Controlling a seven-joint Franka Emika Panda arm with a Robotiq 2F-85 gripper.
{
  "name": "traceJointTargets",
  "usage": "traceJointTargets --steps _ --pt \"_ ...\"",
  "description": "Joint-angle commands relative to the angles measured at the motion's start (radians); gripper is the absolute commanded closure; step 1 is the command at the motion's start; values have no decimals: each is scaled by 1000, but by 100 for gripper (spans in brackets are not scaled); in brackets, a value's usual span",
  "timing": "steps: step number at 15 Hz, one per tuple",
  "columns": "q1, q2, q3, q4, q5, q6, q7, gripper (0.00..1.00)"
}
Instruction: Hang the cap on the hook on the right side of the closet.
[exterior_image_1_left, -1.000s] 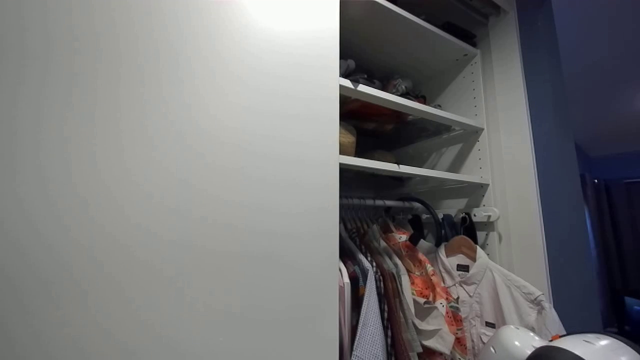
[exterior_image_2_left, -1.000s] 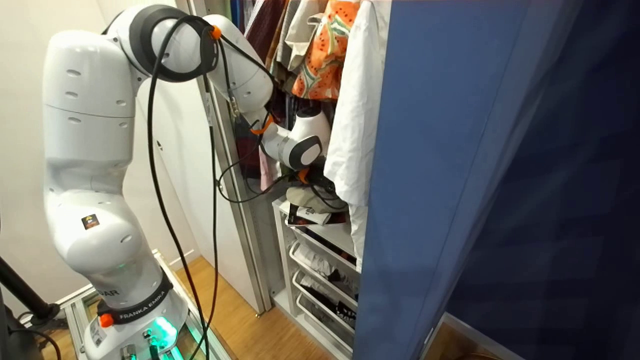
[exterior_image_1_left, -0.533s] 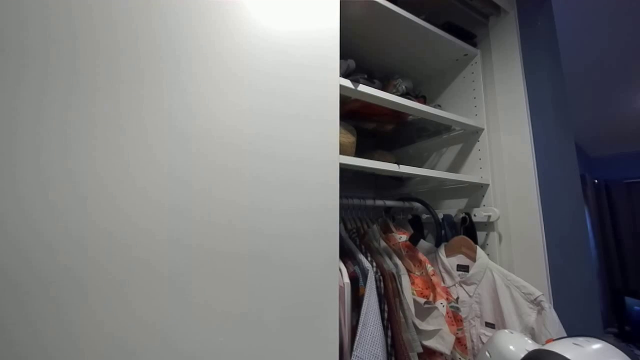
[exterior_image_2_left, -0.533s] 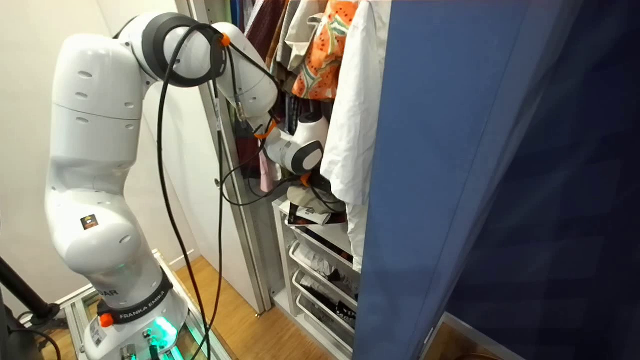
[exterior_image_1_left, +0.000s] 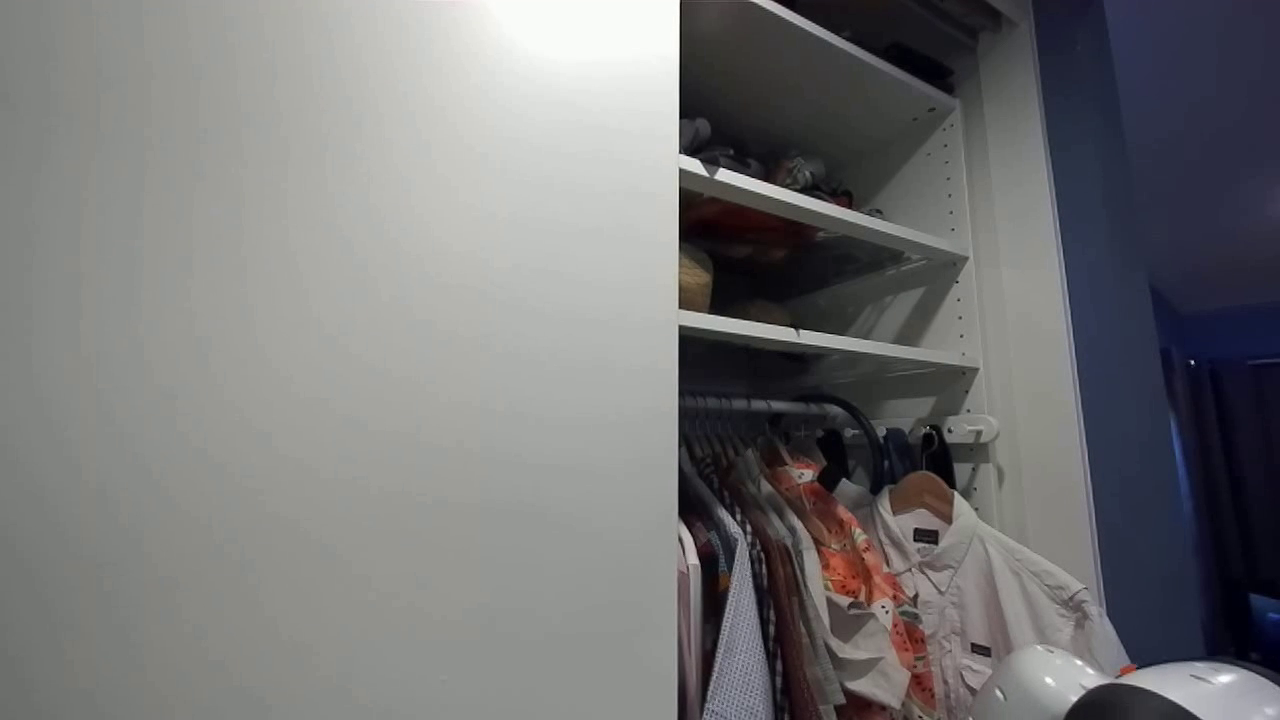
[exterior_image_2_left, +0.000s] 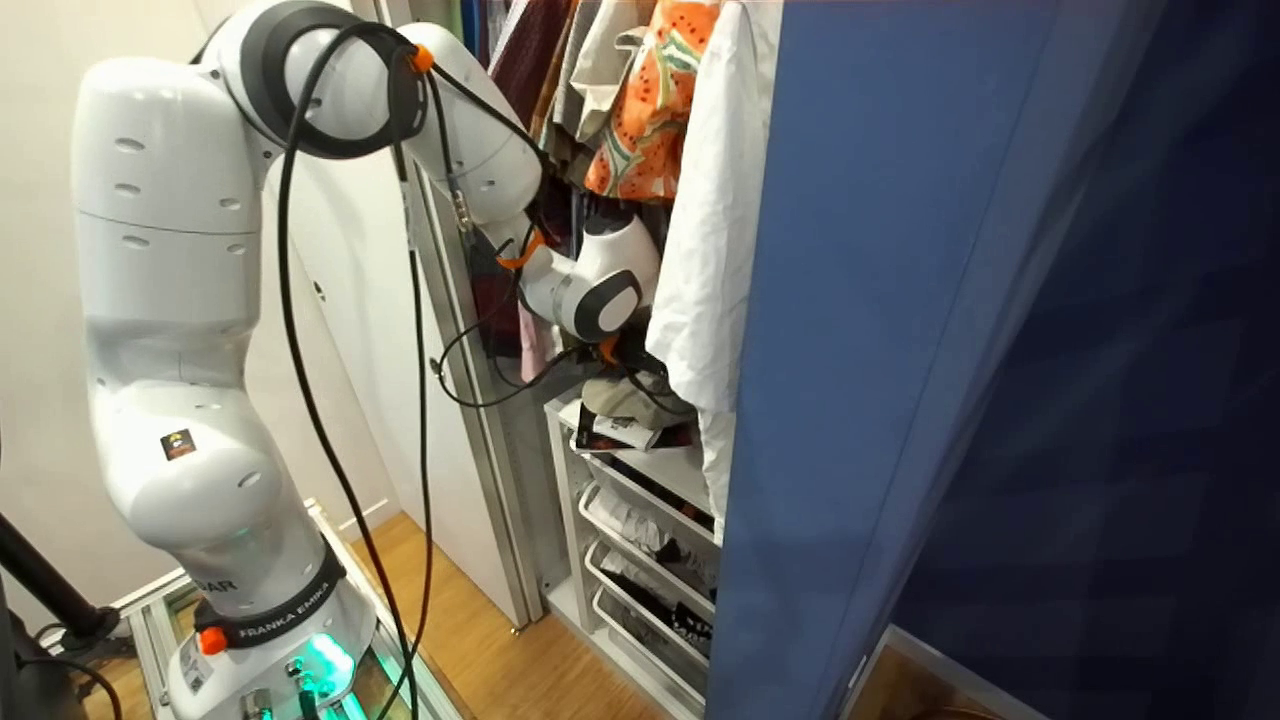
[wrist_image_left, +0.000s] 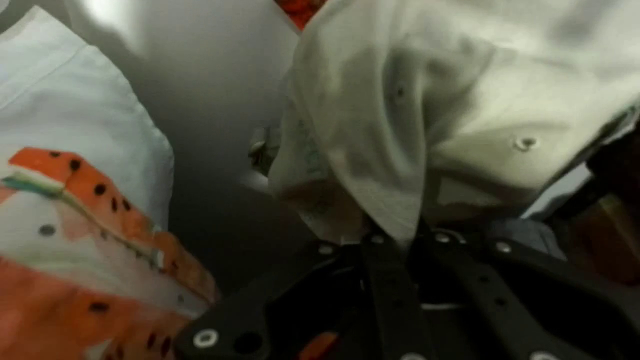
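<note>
In the wrist view, an orange-and-white watermelon-print shirt (wrist_image_left: 115, 300) is seen at left, then the beige cloth cap (wrist_image_left: 445, 115), pinched in the narrowed fingers of the black gripper (wrist_image_left: 407, 245). In an exterior view, below the white robot arm (exterior_image_2_left: 170, 300), the cap is held over a white drawer unit (exterior_image_2_left: 680, 472). In an exterior view, a white hook rail (exterior_image_1_left: 970, 430) is mounted at the right of the white closet (exterior_image_1_left: 1025, 250).
</note>
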Motion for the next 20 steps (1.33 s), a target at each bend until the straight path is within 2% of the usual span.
traceJointTargets --steps 1,4,6,7,8,10,11,12,15,16,17,18,19,20 --pt "-86 -181 92 -160 32 80 -54 97" --pt "-164 -324 193 -315 50 169 -77 97" --pt "-178 -406 237 -426 42 253 -38 97" --pt "-167 -444 251 -480 22 303 -9 97" --pt "-70 -488 179 -533 13 348 19 97" --pt "-41 -593 171 -646 9 430 24 97" --pt "-82 -516 218 -517 37 407 -14 97" --pt "-90 -557 232 -545 70 423 -29 97" --pt "-158 -631 264 -514 179 432 -68 97" --pt "-154 -647 252 -501 184 420 -74 97" --pt "-139 -669 230 -493 166 385 -80 97" --pt "-74 -694 173 -488 77 301 -31 97" --pt "1 -717 105 -483 37 226 -30 97" --pt "32 -749 70 -482 24 151 -52 97"
